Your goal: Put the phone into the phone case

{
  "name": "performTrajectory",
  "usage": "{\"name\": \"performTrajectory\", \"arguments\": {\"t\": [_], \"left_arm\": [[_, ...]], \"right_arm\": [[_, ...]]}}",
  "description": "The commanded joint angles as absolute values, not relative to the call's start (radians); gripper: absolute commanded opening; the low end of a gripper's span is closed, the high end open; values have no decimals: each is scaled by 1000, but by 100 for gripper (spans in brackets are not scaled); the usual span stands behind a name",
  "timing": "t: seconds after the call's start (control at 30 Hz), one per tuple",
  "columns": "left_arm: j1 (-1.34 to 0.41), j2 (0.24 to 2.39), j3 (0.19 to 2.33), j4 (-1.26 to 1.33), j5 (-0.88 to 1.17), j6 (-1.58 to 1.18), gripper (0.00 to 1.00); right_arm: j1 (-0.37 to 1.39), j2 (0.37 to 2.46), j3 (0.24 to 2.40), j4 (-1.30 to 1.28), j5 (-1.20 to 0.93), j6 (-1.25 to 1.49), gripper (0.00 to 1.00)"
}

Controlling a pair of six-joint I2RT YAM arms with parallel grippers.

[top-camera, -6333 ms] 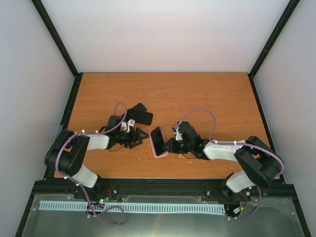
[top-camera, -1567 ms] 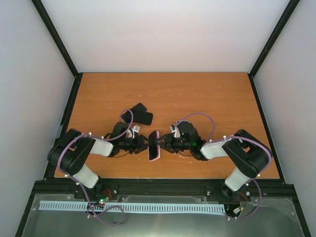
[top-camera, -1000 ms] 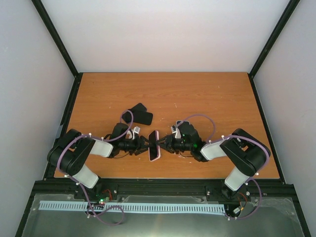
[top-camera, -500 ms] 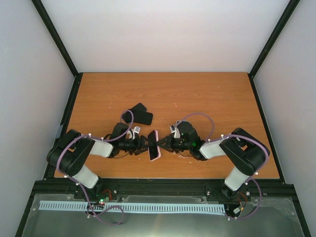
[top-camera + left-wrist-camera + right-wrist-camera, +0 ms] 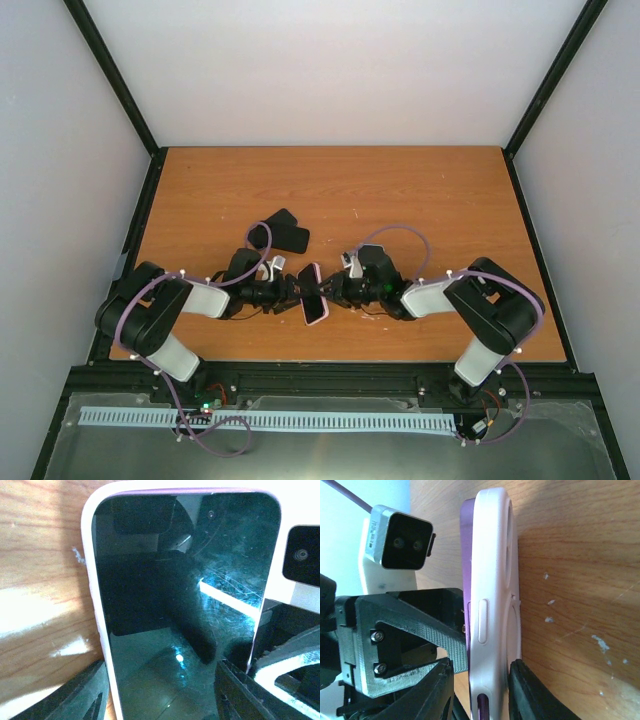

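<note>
A: Logging about the same lean on the phone (image 5: 313, 293) as half a second back, as much screen turned up to the top camera; 1.6 s ago, about the same. Also logging the right gripper (image 5: 335, 290) crowded in closer.

B: Agreed. Meaning for the task?

A: Reads as pressing-in under way, not finished. Still propped on edge on the table (image 5: 400, 200), front middle, between both grippers. From the right wrist, seeing a purple strip proud of the white phone case (image 5: 492, 605) along one long side, so judging not fully seated.

B: Pincers?

A: On the right: still closing around the thickness of phone case plus phone, low on the edge. As for the left gripper (image 5: 293, 292): spread wide, with one finger on the glass and the other by the rim, pinching nothing as far as shown.

B: Hidden or unclear?

A: Can't see the far long edge or any corner snap. Losing the lower end of the phone to the frame edge in both wrist views. Can't name the dark flat object (image 5: 283, 230) behind the left gripper, too small.
</note>
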State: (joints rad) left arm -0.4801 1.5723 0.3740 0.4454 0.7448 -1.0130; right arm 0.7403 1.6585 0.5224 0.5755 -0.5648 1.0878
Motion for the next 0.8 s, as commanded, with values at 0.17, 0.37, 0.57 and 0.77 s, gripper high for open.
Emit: {"name": "performTrajectory", "arguments": {"t": [0.17, 0.37, 0.57, 0.77], "left_arm": [[-497, 1552, 378, 403, 731, -1012, 58], [-489, 1444, 376, 360, 728, -1002, 65], [-471, 1278, 374, 313, 750, -999, 74], [-472, 1151, 391, 358, 848, -1003, 73]], "right_arm": [[746, 1650, 569, 426, -498, 975, 10], [744, 1539, 520, 435, -464, 944, 6], [743, 1334, 400, 554, -450, 988, 4], [744, 1149, 301, 751, -499, 1058, 5]]}}
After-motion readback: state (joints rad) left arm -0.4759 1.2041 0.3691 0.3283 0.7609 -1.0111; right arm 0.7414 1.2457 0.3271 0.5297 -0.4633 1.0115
